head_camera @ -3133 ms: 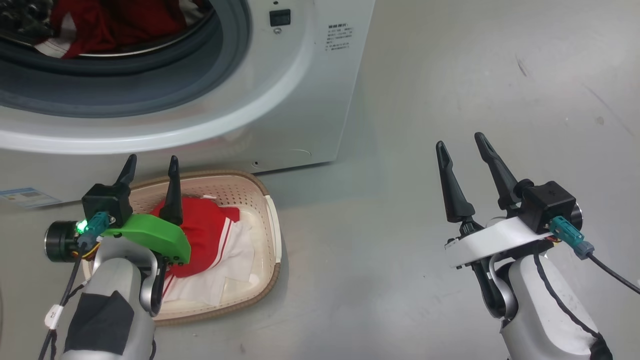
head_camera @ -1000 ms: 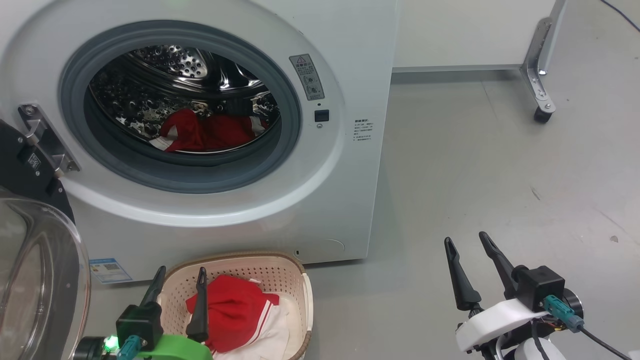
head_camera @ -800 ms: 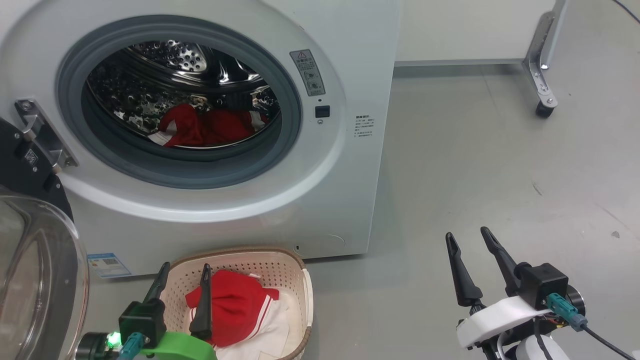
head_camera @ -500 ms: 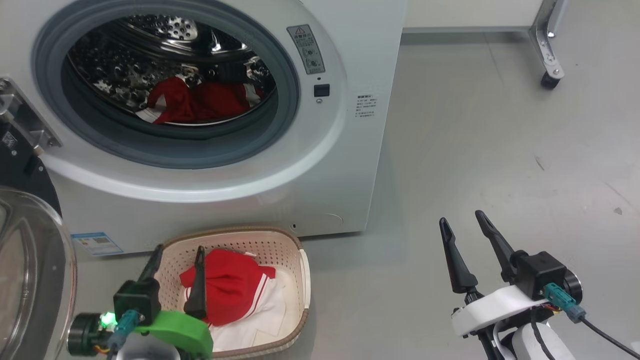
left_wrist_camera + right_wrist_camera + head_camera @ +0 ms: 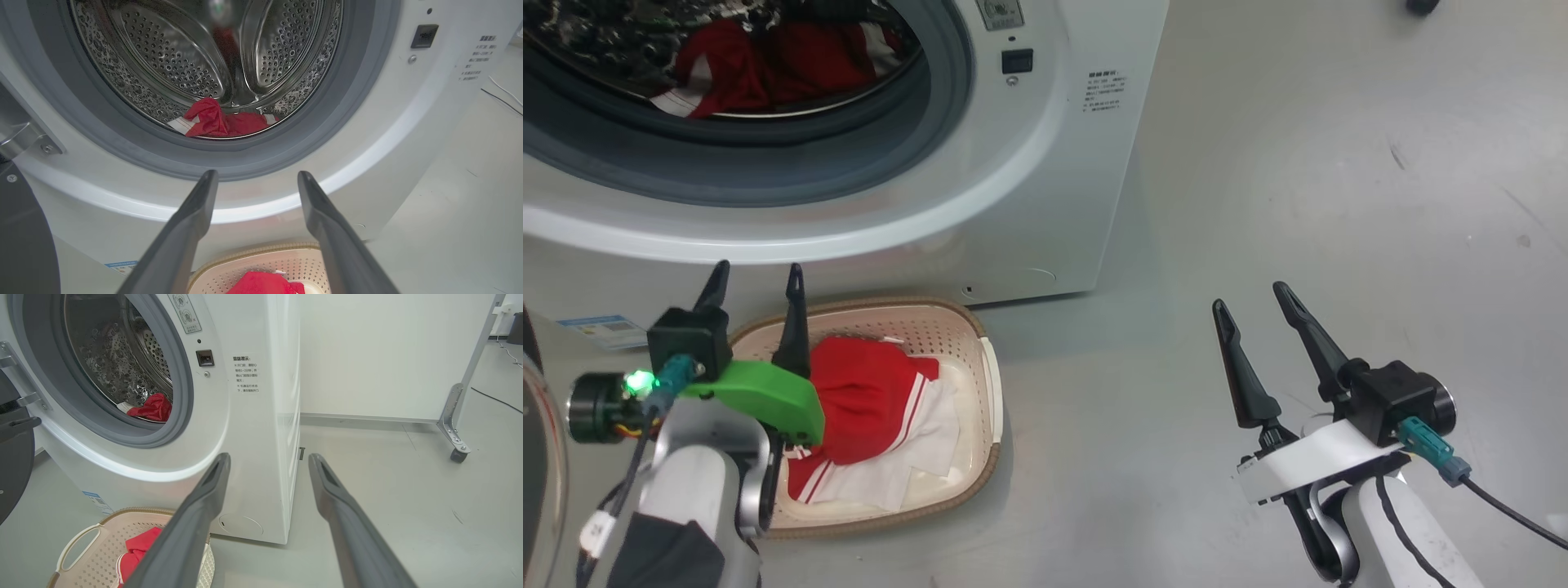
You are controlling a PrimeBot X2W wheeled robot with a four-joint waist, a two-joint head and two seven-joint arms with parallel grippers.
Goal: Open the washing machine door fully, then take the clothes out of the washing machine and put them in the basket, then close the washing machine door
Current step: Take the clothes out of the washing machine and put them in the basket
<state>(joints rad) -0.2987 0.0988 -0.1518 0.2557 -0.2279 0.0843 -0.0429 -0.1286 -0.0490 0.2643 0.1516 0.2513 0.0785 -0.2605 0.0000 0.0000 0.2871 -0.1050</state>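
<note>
The white washing machine (image 5: pixel 1045 163) stands open, and its black-ringed door (image 5: pixel 12 473) is swung out to the left. Red clothes (image 5: pixel 220 122) with white stripes lie low in the steel drum. On the floor in front sits the cream basket (image 5: pixel 984 384), holding more red and white clothes (image 5: pixel 866 400). My left gripper (image 5: pixel 757 278) is open and empty above the basket's left end. Its fingers (image 5: pixel 196 212) point at the drum mouth. My right gripper (image 5: pixel 1250 296) is open and empty over bare floor to the right of the machine.
Grey floor stretches to the right of the machine. A metal frame leg on a caster (image 5: pixel 455 433) stands at the far right by the white wall, with a cable on the floor behind it. A small blue label (image 5: pixel 596 331) is stuck low on the machine front.
The head camera tilted up and then down again, so the machine has slid up the picture. Both grippers stay open and empty. The clothes lie as before.
</note>
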